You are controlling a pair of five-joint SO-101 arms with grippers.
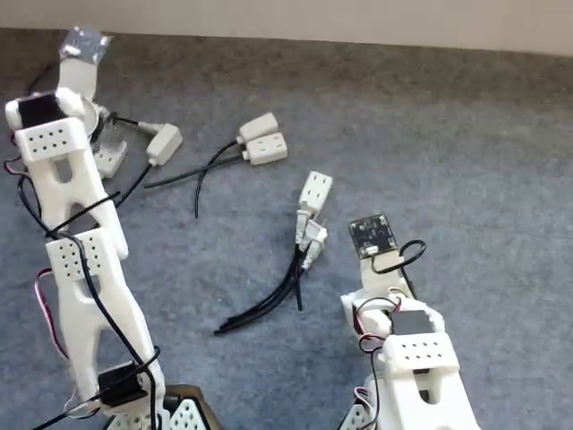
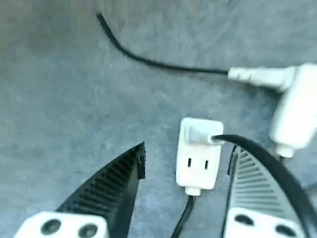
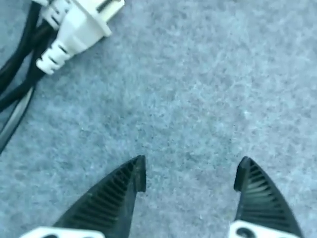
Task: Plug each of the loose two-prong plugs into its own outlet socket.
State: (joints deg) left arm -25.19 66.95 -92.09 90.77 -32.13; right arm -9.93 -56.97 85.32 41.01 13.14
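Left claw (image 2: 187,148) spread, moving above outlet socket (image 2: 199,158) that already has a plug in it. Other plug (image 2: 297,109) just beside, also plugged in. Right claw (image 3: 193,159) spread too, parked over carpet (image 3: 198,89) near 2nd plug (image 3: 79,22).

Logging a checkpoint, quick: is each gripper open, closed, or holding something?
Left gripper: open, passing above a white outlet socket, not clamping it.
Right gripper: open, holding nothing, over the grey surface.
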